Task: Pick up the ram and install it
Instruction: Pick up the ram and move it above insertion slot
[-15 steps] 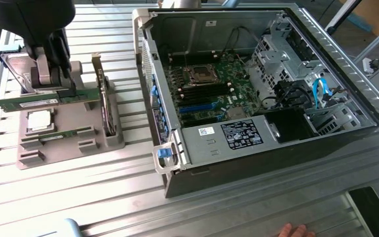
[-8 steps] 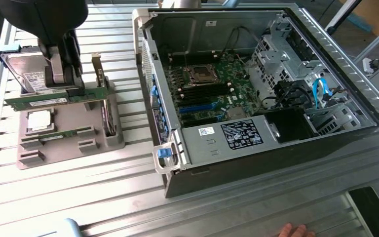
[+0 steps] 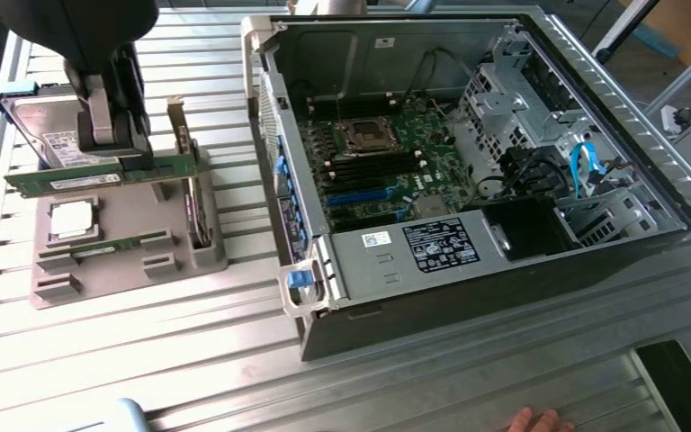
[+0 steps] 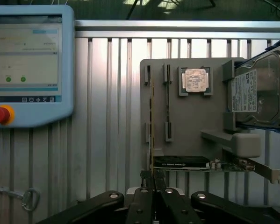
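Gripper fingers sit closest in the wrist view, drawn narrow, with a thin board edge running out from between them. That edge is the ram. In the exterior view the gripper is clamped on the top edge of the ram near its middle, so the green stick is held level, well above the grey holder tray. The ram's long axis runs along the exterior view's left-to-right line, with more of its length showing toward that view's left. A second memory stick lies in its slot on the tray, beside a processor. An upright expansion card stands just beside the gripper, and a hard drive stands behind it. The open computer case lies to the exterior view's right of the gripper, well apart from the tray. On the motherboard, the memory slots appear to run roughly in line with the held stick's long axis. Judgement: the ram is picked up and not yet installed. A person's hand rests at the near table edge, clear of the arm.
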{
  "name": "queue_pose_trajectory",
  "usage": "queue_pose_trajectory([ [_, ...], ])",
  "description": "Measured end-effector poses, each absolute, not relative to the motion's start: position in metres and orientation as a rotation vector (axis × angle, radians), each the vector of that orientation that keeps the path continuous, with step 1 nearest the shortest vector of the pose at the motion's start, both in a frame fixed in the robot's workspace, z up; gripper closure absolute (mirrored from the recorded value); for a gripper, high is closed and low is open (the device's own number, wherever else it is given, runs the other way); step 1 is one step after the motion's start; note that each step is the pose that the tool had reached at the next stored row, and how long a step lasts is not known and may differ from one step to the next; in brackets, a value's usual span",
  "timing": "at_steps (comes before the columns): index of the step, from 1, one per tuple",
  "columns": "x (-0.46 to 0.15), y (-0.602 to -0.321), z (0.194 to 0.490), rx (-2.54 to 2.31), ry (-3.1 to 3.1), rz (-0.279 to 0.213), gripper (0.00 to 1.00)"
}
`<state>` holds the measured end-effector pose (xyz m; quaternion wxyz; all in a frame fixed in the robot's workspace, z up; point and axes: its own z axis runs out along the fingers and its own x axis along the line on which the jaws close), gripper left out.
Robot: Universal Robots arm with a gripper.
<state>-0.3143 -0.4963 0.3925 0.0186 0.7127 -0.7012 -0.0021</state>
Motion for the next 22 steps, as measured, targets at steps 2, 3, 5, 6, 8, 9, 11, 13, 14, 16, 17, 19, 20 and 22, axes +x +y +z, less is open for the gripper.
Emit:
queue_pose_trajectory([
  [2,-0.314,-0.496,0.394,2.213,-2.177,-0.006,0.88],
  [3,-0.314,-0.496,0.395,2.213,-2.177,-0.006,0.88],
  [5,-0.314,-0.496,0.396,2.213,-2.177,-0.007,0.88],
  [6,-0.314,-0.496,0.396,2.213,-2.177,-0.007,0.88],
  [8,-0.314,-0.496,0.396,2.213,-2.177,-0.007,0.88],
  [9,-0.314,-0.496,0.396,2.213,-2.177,-0.007,0.88],
  [11,-0.313,-0.496,0.397,2.213,-2.177,-0.007,0.88],
  [13,-0.309,-0.496,0.396,2.213,-2.177,-0.007,0.88],
  [14,-0.308,-0.497,0.396,2.213,-2.177,-0.007,0.88],
  [16,-0.305,-0.497,0.396,2.213,-2.177,-0.007,0.88],
  [17,-0.302,-0.497,0.396,2.213,-2.177,-0.007,0.88],
  [19,-0.299,-0.497,0.396,2.213,-2.177,-0.007,0.88],
  [20,-0.297,-0.497,0.396,2.213,-2.177,-0.007,0.88],
  [22,-0.294,-0.497,0.396,2.213,-2.177,-0.007,0.88],
])
